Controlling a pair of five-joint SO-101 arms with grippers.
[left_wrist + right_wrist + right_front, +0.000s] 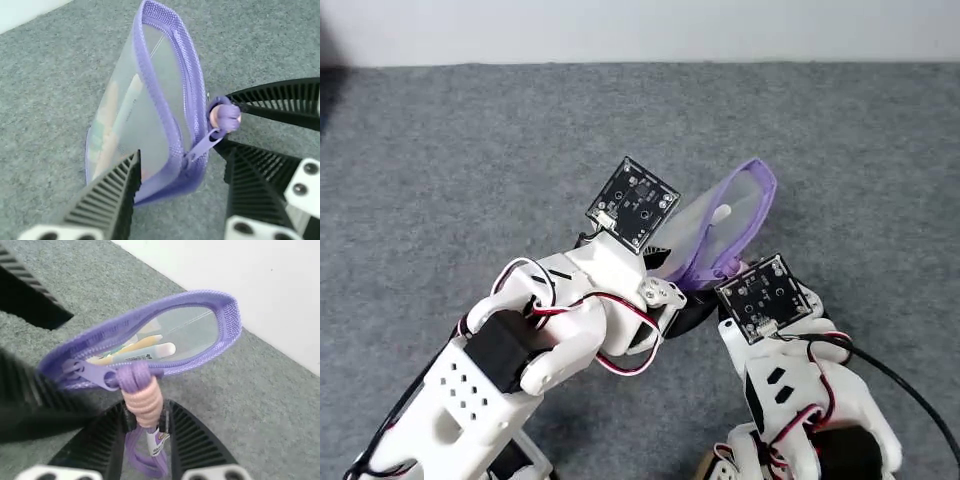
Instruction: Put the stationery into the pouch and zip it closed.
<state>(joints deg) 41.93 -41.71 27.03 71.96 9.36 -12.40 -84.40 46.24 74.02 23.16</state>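
Note:
The purple mesh pouch (pixel 725 225) hangs on edge above the grey carpet, its zip run shut along the visible length. Stationery (pixel 145 345) shows through its clear side (pixel 125 120). My right gripper (pixel 145 407) is shut on the pink-and-purple zipper pull cord (pixel 142 395), next to the slider (pixel 85 372). My left gripper (pixel 182 167) is open, its black fingers (pixel 115 195) on either side of the pouch's slider end. In the left wrist view the right gripper (pixel 225 120) pinches the cord knot (pixel 225 114).
Both arms crowd the near middle of the table, their wrist boards (pixel 633 203) over the pouch's near end. Grey carpet (pixel 470 150) lies open to the left, right and far side, up to a white wall (pixel 640 25).

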